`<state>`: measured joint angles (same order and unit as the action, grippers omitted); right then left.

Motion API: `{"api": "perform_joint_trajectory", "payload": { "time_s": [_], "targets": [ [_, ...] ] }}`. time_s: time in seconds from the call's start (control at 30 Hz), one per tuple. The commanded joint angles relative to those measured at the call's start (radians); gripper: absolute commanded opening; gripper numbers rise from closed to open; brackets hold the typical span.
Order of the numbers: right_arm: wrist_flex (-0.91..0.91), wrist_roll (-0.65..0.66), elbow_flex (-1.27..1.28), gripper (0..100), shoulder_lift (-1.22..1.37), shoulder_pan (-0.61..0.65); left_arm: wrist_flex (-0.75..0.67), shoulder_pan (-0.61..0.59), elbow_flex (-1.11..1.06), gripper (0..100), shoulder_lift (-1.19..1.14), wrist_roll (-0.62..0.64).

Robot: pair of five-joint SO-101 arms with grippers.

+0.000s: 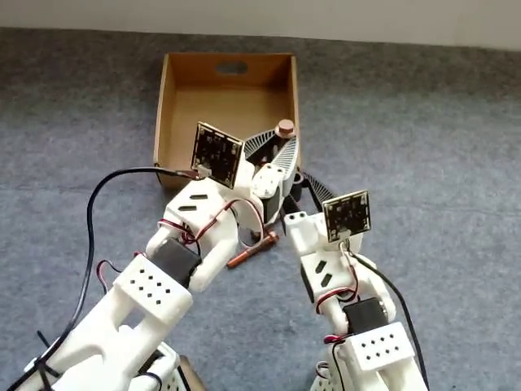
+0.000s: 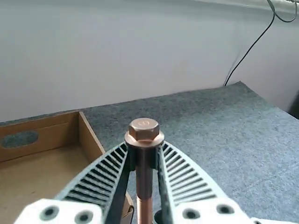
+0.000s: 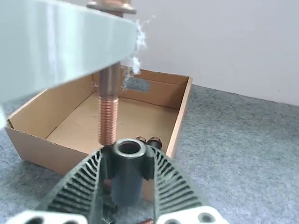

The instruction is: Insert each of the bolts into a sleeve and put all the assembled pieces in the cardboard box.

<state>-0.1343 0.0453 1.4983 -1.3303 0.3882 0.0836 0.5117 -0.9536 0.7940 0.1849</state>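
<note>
My left gripper (image 2: 144, 148) is shut on a copper bolt (image 2: 144, 131), held upright with its hex head on top. In the high view this bolt (image 1: 284, 128) hangs over the near right corner of the cardboard box (image 1: 175, 98). My right gripper (image 3: 127, 156) is shut on a dark sleeve (image 3: 127, 179), held upright with its bore open at the top. The bolt's threaded end (image 3: 108, 122) hangs just beside and slightly above the sleeve's rim, off the bore's centre. In the high view my right gripper (image 1: 295, 184) sits just below the left gripper (image 1: 280, 147).
A loose copper bolt (image 1: 252, 248) lies on the grey carpet between the two arms. Two small copper heads (image 3: 147, 140) show beyond the sleeve by the box wall (image 3: 180, 116); whether they lie inside I cannot tell. A black cable (image 1: 94, 212) curves along the left arm.
</note>
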Motion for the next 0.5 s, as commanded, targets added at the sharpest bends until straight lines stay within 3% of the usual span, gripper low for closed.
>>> {"api": "perform_joint_trajectory", "payload": {
  "time_s": [0.0, 0.47],
  "targets": [
    [0.024, 0.005, -0.010, 0.7, -0.016, -0.002, -0.074, 0.012, 0.059, 1, 0.028, 0.000],
    [0.018, 0.005, -0.007, 0.7, -0.016, 0.050, -0.124, 0.012, 0.065, 1, -0.013, -0.002]
  ]
}}
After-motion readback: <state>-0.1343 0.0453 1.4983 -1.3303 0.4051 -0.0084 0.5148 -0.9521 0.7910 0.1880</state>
